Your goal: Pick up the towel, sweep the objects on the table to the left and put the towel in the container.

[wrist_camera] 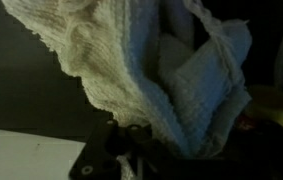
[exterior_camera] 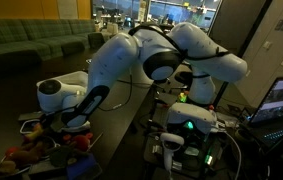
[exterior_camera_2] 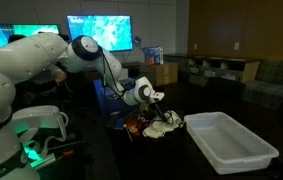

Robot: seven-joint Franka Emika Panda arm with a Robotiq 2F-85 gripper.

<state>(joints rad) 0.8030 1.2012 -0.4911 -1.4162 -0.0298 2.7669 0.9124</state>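
The white towel (wrist_camera: 131,70) fills most of the wrist view and hangs in folds from my gripper (wrist_camera: 131,158), which is shut on it. In an exterior view the gripper (exterior_camera_2: 152,99) is low over the dark table with the towel (exterior_camera_2: 164,125) drooping under it onto the table. Small colourful objects (exterior_camera_2: 136,125) lie just beside the towel; they also show in an exterior view (exterior_camera: 26,155) below the gripper (exterior_camera: 56,122). The white rectangular container (exterior_camera_2: 243,157) stands open on the table, apart from the towel.
A pale surface (wrist_camera: 26,158) shows at the bottom left of the wrist view. Monitors (exterior_camera_2: 99,30) glow behind the arm. A green-lit device (exterior_camera: 191,128) and a laptop (exterior_camera: 281,100) stand near the robot base. A couch (exterior_camera: 31,45) is at the back.
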